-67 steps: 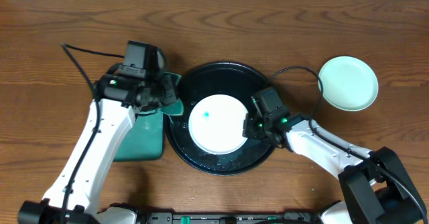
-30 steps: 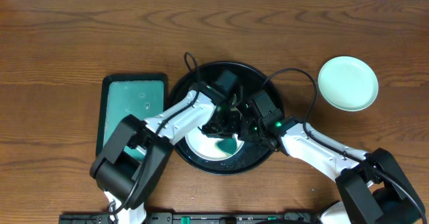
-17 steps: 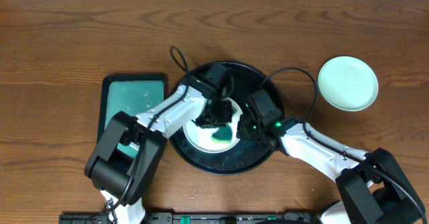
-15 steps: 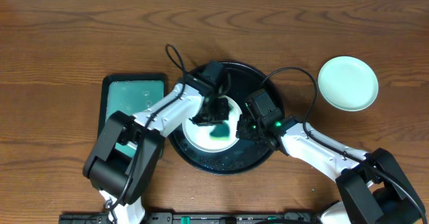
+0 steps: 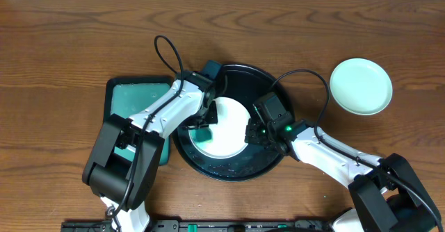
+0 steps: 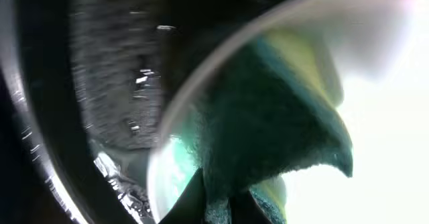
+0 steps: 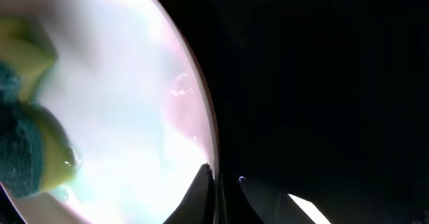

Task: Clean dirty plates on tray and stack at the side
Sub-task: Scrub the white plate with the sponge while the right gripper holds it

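The black round tray (image 5: pixel 236 171) is sitting in the middle of the wooden table (image 5: pixel 69 37), and the white plate (image 5: pixel 231 126) is lying inside it, a little toward the near side. The left gripper (image 5: pixel 204 126) is reaching in over the tray's left rim, its jaws pressed together on a teal and yellow sponge (image 5: pixel 201 136). The sponge is resting on the plate's left edge. From the other side, the right gripper (image 5: pixel 252 132) is pinching the plate's right rim between closed jaws. A pale mint plate (image 5: pixel 360 86) is lying on the bare table, well apart to the far right of the tray. A rectangular teal tray (image 5: pixel 132 96) is lying just left of the black one, partly hidden under the left arm.
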`<action>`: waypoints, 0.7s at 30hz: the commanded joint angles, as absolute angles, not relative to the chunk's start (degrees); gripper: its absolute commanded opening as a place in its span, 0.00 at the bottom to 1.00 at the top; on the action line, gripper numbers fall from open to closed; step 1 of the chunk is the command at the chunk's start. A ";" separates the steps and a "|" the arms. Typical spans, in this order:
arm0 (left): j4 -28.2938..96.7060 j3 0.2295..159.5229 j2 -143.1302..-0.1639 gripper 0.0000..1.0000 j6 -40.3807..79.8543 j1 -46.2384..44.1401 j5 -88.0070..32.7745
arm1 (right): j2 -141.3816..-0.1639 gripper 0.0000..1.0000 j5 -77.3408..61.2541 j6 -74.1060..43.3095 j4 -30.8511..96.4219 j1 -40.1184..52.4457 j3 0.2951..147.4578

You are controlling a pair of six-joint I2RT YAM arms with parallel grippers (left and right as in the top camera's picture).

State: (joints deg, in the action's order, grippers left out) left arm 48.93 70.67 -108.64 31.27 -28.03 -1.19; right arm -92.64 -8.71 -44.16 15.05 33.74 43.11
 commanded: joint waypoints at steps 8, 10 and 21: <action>47.57 67.72 -111.02 0.07 22.94 -35.68 -22.06 | -92.97 0.02 -8.36 -44.14 16.10 34.24 42.89; 44.29 67.72 -111.02 0.07 24.36 -37.78 -22.15 | -92.97 0.02 -8.36 -44.14 16.10 34.24 42.76; 29.50 67.72 -111.04 0.07 30.15 -39.24 -23.77 | -92.97 0.02 -8.38 -44.31 16.10 34.24 42.52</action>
